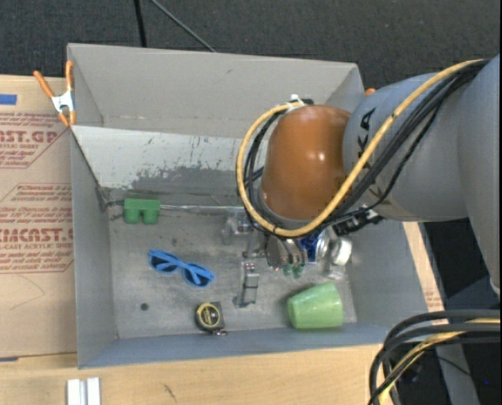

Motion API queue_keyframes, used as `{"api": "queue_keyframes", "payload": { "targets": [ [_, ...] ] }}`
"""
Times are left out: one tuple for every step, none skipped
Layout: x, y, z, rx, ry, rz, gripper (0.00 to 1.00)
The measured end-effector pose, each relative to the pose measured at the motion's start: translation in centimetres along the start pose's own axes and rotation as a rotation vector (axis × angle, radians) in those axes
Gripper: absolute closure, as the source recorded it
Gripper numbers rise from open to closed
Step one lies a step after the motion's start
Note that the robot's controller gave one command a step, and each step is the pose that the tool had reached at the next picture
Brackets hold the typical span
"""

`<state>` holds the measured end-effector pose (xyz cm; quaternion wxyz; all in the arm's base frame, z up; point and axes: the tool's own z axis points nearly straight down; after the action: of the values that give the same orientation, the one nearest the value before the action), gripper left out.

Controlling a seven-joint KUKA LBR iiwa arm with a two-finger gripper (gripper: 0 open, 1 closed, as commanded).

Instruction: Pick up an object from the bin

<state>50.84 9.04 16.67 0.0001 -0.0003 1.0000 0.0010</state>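
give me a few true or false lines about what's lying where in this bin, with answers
1. The blue plastic sunglasses lie left of the gripper. True.
2. The light green plastic cup lies at the left end of the grey metal bin. False: it lies at the front right.
3. The green plastic block sits by the back wall. True.
4. The small round yellow-and-black tape measure lies against the block. False: it lies near the front wall, far from it.

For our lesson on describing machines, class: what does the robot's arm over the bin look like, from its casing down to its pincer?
The arm has a smooth, rounded light-grey casing with black lettering. A glossy orange-brown domed cover sits at its wrist, ringed by looping black and yellow cables. Below it the pincer is bare silvery metal.
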Motion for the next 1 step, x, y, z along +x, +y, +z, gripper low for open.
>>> {"api": "queue_keyframes", "payload": {
  "targets": [
    [-2.54, 3.44, 9.92, 0.002, 0.004, -0.257, 0.0]
  ]
}}
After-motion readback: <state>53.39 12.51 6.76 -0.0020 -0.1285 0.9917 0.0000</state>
